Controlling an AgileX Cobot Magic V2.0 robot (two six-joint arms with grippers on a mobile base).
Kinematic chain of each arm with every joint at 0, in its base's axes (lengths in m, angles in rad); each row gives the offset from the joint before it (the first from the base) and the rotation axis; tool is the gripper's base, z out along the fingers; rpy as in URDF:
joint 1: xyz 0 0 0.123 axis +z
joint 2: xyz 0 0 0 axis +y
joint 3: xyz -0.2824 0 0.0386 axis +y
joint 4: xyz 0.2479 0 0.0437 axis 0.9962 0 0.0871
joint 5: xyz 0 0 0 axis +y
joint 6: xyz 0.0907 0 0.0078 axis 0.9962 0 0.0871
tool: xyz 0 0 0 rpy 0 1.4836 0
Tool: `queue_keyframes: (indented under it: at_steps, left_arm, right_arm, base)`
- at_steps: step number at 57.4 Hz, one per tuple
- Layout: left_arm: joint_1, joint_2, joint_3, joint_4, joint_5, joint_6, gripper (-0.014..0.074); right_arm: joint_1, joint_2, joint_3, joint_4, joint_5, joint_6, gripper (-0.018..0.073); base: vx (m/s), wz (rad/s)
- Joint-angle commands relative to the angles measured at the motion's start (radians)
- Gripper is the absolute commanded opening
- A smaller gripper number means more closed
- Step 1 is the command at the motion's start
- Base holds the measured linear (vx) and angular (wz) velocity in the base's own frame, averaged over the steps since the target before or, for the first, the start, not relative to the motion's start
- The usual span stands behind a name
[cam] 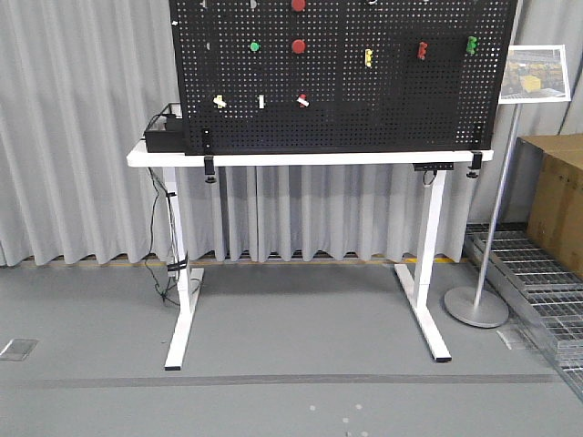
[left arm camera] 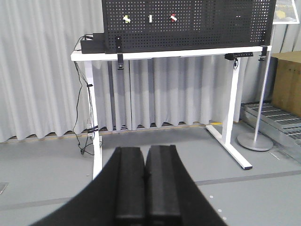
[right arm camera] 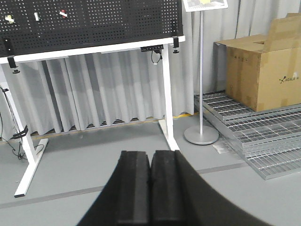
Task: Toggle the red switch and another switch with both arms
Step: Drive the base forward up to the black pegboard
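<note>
Left wrist-mounted view has the left gripper low in the foreground, its two dark pads pressed flat together with nothing between them. The right gripper is the same in its own view, pads together and empty. The red switch sits far ahead of and well above the left gripper, a little to its right, on the lower row of the black pegboard that stands on the white table. From the right gripper it lies far ahead, high and off to the left.

It looks like a small, light toggle fixed to the board – stiff, probably snapping over rather than sliding. I would judge it better nudged than gripped: a closed fingertip pushing on the short white lever tip, since the red body offers little to hold. The pegboard may give slightly under a push.

Two more small toggles share that row, to the left of the red one: a white switch and a yellow switch. Either could serve as the second.

Which way any lever is thrown is too small to tell. The board's top edge is cut off in every view – and neither arm shows from the front.
</note>
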Motion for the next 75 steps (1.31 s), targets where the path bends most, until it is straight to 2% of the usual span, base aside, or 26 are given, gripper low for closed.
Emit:
queue_keyframes:
  at_steps: [1, 34, 75]
  left_arm:
    - [0.001, -0.018, 0.02, -0.002, -0.078, 0.001, 0.0003]
    - [0.001, -0.018, 0.02, -0.002, -0.078, 0.001, 0.0003]
    - [0.001, -0.018, 0.02, -0.002, -0.078, 0.001, 0.0003]
  right_arm:
    - [-0.005, -0.007, 0.005, -0.009, -0.082, -0.003, -0.0006]
    - [-0.005, -0.007, 0.005, -0.009, -0.082, -0.003, -0.0006]
    - [-0.005, -0.007, 0.005, -0.009, -0.082, -0.003, -0.0006]
  base:
    - [0.06, -0.02]
    - [0.22, 0.02]
    - [0.44, 0.03]
